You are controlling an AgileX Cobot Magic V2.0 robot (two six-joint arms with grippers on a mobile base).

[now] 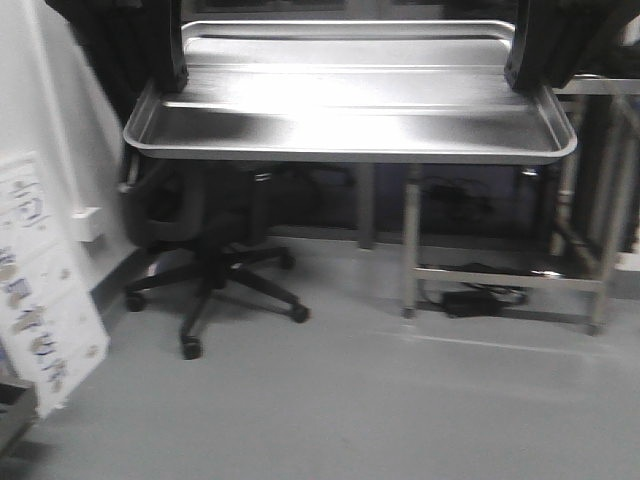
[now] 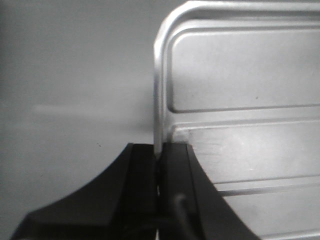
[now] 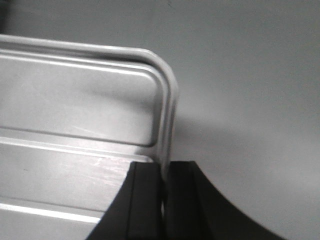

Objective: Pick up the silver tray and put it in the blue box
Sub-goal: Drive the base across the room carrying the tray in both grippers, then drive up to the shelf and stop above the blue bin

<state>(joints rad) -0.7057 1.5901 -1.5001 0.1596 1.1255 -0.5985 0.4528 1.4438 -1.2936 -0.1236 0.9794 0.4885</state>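
Floor: grey, running under everything in the front view.
Silver tray: held aloft and level at 12 o'clock, resting on no surface.
Office chair: at 8 o'clock, below the tray. Metal frame: at 4 o'clock.
Left gripper: pinching the tray's left rim.
Right gripper: pinching the right rim.
Blue box: not in view.
Judgement: the carry step is in hand. The next move calls for finding the box, then lowering the tray level with both arms together.
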